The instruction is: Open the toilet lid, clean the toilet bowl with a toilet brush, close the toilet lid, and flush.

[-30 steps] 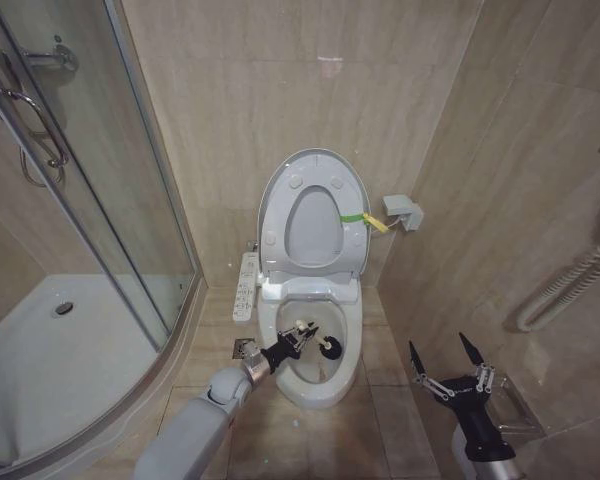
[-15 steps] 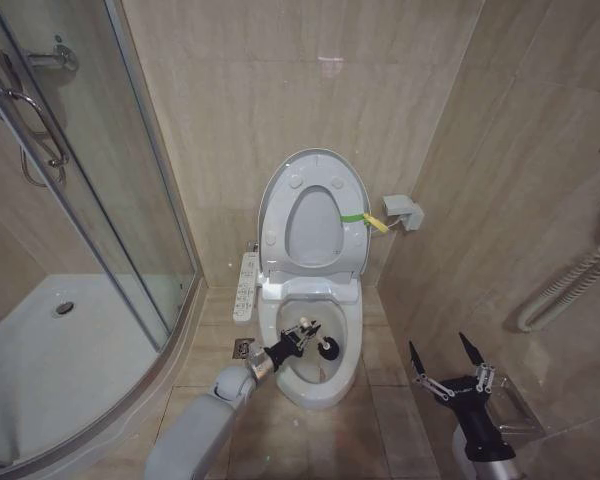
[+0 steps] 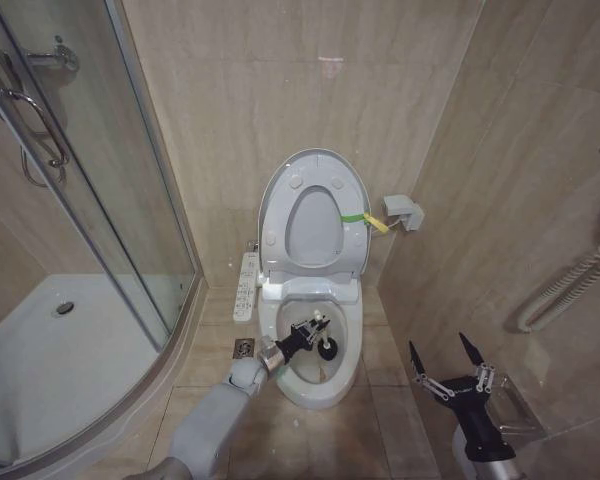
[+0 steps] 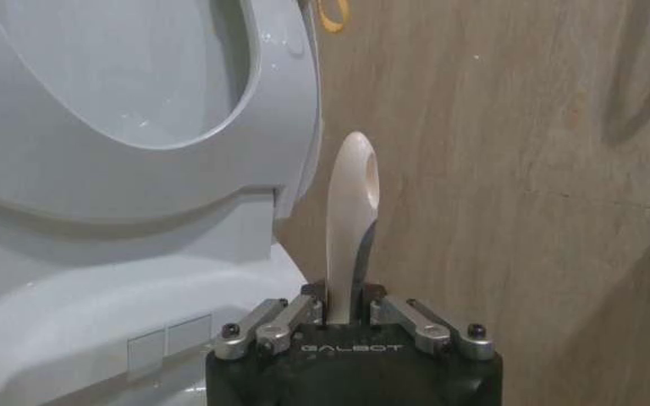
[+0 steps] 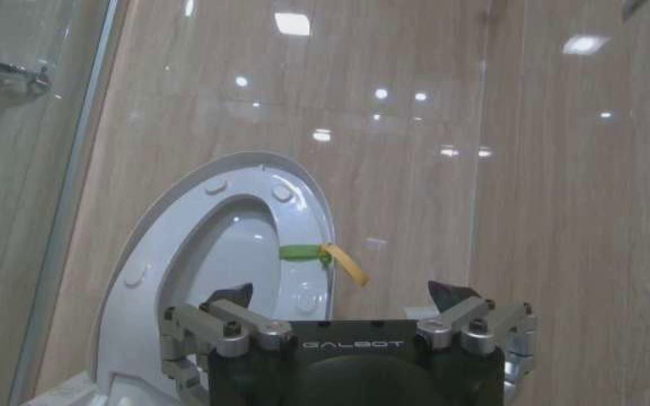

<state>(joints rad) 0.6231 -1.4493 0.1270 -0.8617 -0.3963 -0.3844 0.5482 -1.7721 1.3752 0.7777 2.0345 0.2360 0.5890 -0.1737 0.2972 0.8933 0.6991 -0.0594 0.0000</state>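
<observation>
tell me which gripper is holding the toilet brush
The left gripper, over the toilet bowl, is shut on the toilet brush handle. The right gripper hangs open and empty by the wall.

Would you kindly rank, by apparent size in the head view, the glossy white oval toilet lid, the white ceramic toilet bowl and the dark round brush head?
1. Glossy white oval toilet lid, raised upright.
2. White ceramic toilet bowl, looking only somewhat smaller; foreshortening makes this order unsure.
3. Dark round head of the toilet brush, clearly smallest, held in the bowl by the left gripper.
</observation>
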